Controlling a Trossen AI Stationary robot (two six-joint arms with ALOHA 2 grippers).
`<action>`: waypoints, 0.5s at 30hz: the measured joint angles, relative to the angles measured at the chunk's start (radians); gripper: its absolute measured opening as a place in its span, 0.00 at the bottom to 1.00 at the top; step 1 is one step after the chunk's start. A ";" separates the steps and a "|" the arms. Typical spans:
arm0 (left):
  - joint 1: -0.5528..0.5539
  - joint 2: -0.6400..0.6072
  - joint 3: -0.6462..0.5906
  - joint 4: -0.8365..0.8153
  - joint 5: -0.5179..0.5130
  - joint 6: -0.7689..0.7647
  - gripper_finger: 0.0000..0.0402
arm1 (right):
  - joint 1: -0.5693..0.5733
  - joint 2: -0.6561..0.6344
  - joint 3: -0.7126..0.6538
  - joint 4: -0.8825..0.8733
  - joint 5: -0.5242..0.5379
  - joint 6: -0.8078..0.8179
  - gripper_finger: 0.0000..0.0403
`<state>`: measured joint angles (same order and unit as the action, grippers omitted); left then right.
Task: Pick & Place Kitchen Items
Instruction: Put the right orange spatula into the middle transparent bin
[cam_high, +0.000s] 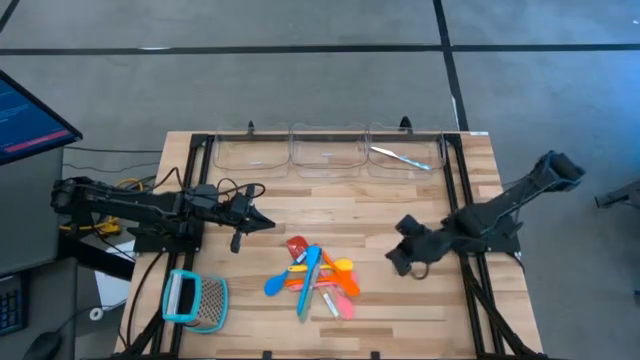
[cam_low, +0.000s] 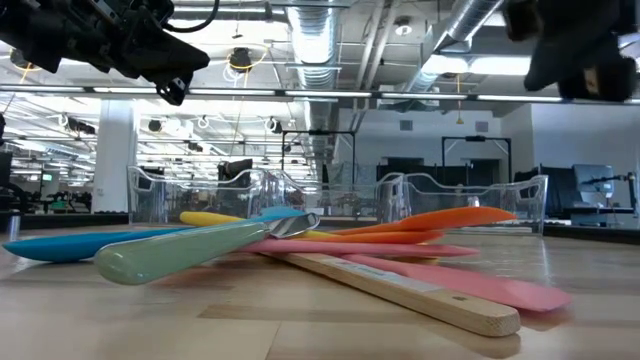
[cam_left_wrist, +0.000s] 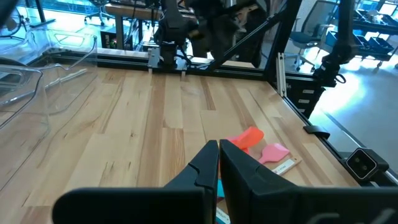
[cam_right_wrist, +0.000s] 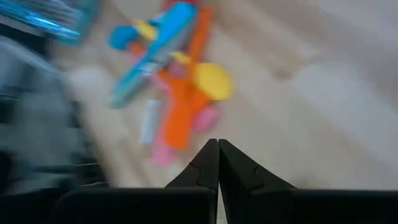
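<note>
We saw both pincers closed and empty: the left pincer (cam_high: 268, 224) and right pincer (cam_high: 397, 262) flanked the heaped kitchen items (cam_high: 318, 277) mid-table (cam_high: 400, 310) (1 silvery piece (cam_high: 400, 157) lay in a clear bin (cam_high: 408, 150)). Overlapping handles risked snagging, dragging neighbours along.

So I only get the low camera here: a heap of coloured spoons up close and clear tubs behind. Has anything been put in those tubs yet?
Observer: Yes. From above, one slim silvery utensil lies in the rightmost clear bin.
Operator: And the other two tubs?
Observer: From above I see nothing in them; the rest sits in the pile mid-table.
Operator: Anything else on the table I'm missing?
Observer: A teal-framed mesh tool lies at the near left corner, apart from the pile.
Operator: Are the arms carrying something?
Observer: No. The left gripper and right gripper are both shut and empty, either side of the pile.
</note>
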<state>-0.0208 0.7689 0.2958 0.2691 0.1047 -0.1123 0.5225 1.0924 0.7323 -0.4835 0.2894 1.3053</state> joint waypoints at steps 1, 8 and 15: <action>0.000 0.000 0.000 0.000 0.000 0.000 0.02 | 0.014 -0.031 -0.061 0.099 0.002 0.031 0.00; 0.000 0.000 0.000 0.000 0.000 0.001 0.02 | 0.131 0.013 -0.352 0.656 0.155 0.332 0.00; 0.000 0.000 0.000 0.000 0.000 0.002 0.02 | 0.197 0.250 -0.369 0.819 0.169 0.598 0.00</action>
<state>-0.0211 0.7689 0.2958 0.2695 0.1051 -0.1108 0.7200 1.3425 0.3637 0.3351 0.4580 1.9035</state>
